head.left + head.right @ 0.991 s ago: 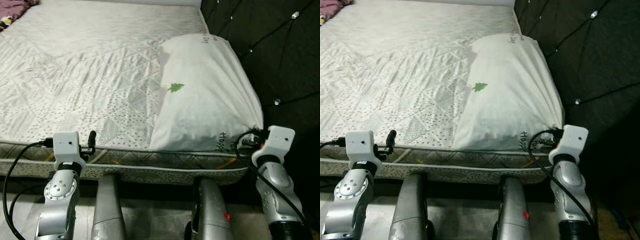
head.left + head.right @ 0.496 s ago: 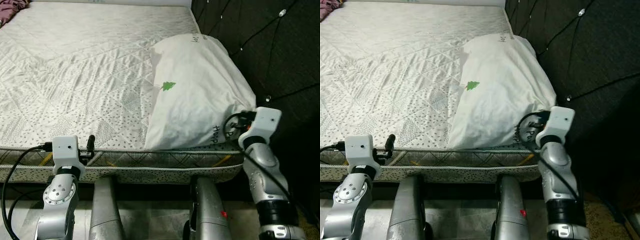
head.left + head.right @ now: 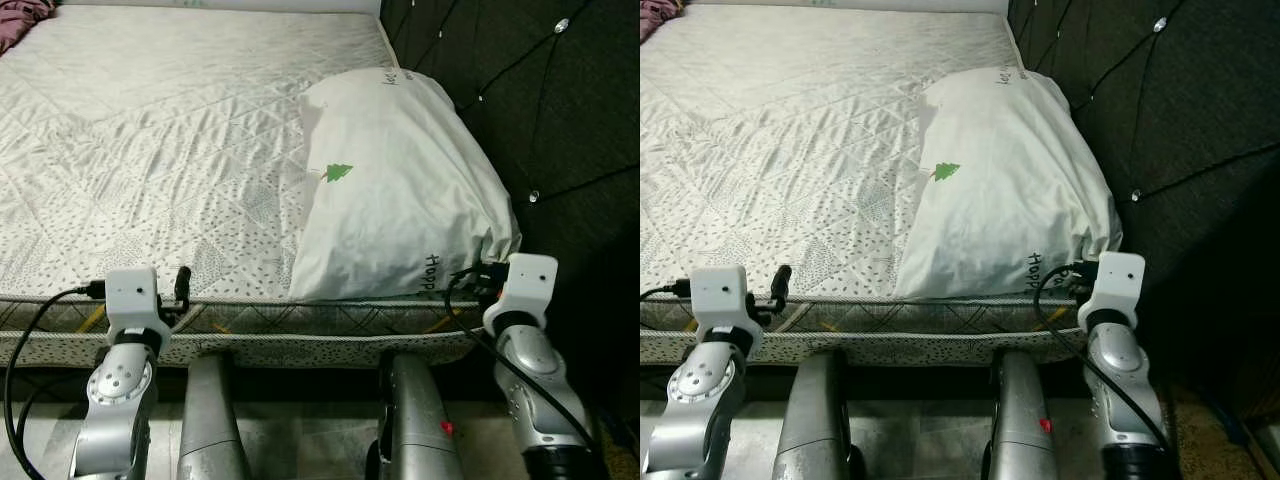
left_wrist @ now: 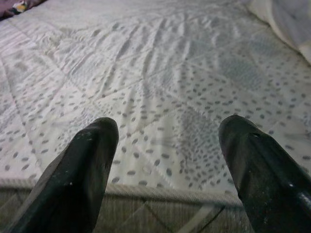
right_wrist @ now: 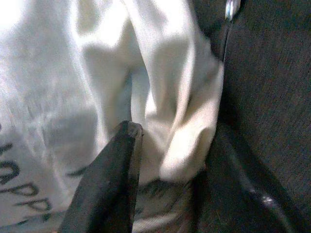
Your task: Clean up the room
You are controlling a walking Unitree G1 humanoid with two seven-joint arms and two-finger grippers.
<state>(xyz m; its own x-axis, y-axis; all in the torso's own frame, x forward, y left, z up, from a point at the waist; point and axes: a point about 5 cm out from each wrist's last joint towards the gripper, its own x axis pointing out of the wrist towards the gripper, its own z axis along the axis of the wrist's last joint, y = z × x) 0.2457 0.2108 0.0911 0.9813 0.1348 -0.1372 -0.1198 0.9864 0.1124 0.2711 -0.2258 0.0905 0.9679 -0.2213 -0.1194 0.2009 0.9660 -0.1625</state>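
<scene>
A white pillow [image 3: 400, 190] with a small green tree print lies on the right side of the quilted mattress [image 3: 150, 130], against the dark headboard. Its near right corner is bunched and drawn toward my right gripper [image 3: 482, 276], which is shut on that corner. In the right wrist view the pillow's fabric [image 5: 160, 97] sits pinched between the two black fingers [image 5: 104, 189]. My left gripper [image 4: 167, 141] is open with nothing in it, hovering just over the mattress's front edge [image 3: 183, 285].
A dark tufted headboard [image 3: 560, 100] with shiny studs rises to the right of the bed. A purple cloth [image 3: 20, 12] lies at the far left corner of the mattress. My silver legs [image 3: 215, 420] stand close to the bed's front side.
My right arm, raised beside the pillow half a second ago, has dropped down, still holding the corner. The left arm has stayed put.
</scene>
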